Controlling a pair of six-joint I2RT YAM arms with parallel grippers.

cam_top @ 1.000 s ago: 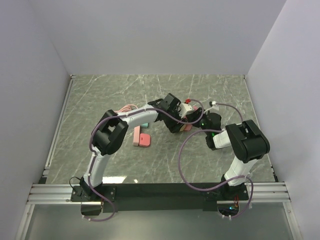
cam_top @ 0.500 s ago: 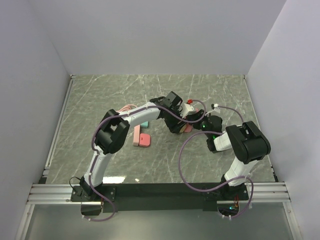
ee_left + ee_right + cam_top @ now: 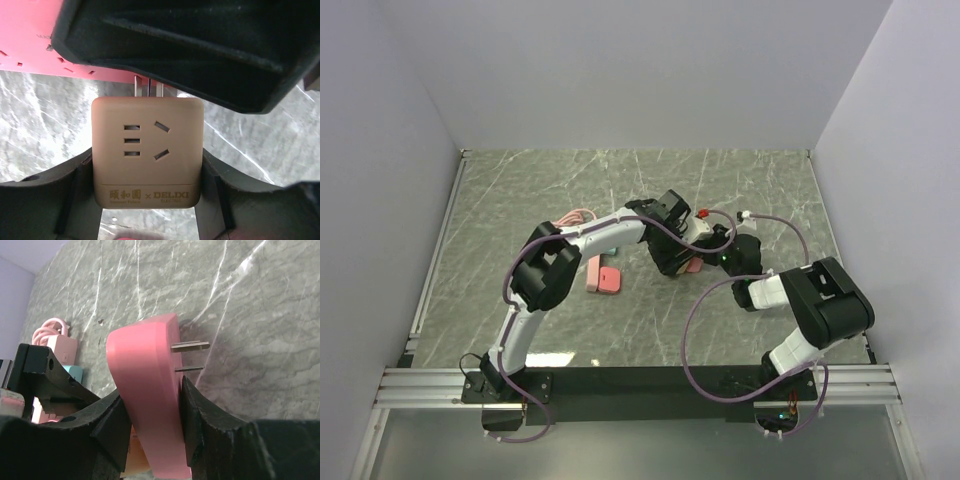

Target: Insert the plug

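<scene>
Left arm (image 3: pixel 590 235): rises from its base at the near left, folds at the elbow and runs right to mid-counter. Right arm (image 3: pixel 825 300): elbow bent out to the right, forearm low, reaching left. The two wrists meet near the middle of the grey marbled counter (image 3: pixel 520 190).

Left tool (image 3: pixel 147 192): fingers pressed against both side faces of a beige square adapter block (image 3: pixel 147 150), which has socket slots and printed lettering on its face. Metal blades show at the block's far edge, just beside a pink surface. Cannot tell whose blades they are.

Right tool (image 3: pixel 155 427): pinching a pink rounded plug (image 3: pixel 145 365) across its flanks. Two flat metal prongs (image 3: pixel 190 346) stick out bare above the counter. A beige edge shows at the plug's lower end. Cannot tell whether anything is seated.

Loose on the counter left of the tools: pink blocks (image 3: pixel 604 276) and a coiled pink cable (image 3: pixel 575 215).
</scene>
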